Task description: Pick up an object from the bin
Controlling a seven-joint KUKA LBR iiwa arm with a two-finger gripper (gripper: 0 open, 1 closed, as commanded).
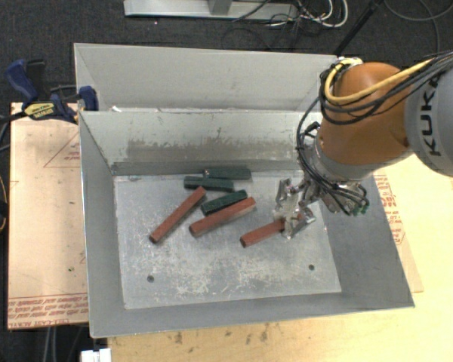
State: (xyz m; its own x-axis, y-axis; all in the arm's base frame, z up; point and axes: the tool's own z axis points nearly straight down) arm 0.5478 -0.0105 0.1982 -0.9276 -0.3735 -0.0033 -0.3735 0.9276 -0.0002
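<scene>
Scuffed grey metal bin (211,281), speckled floor with a couple of small holes. A short reddish-brown block (260,234) lies flat just right of the middle. The gripper (296,221) is at its 3 o'clock end, fingers spread. More brown and dark green blocks (215,202) are heaped at its 10 o'clock. The arm (438,127) reads "KUK". Cables (317,2) lie on dark flooring at 12 o'clock.
</scene>
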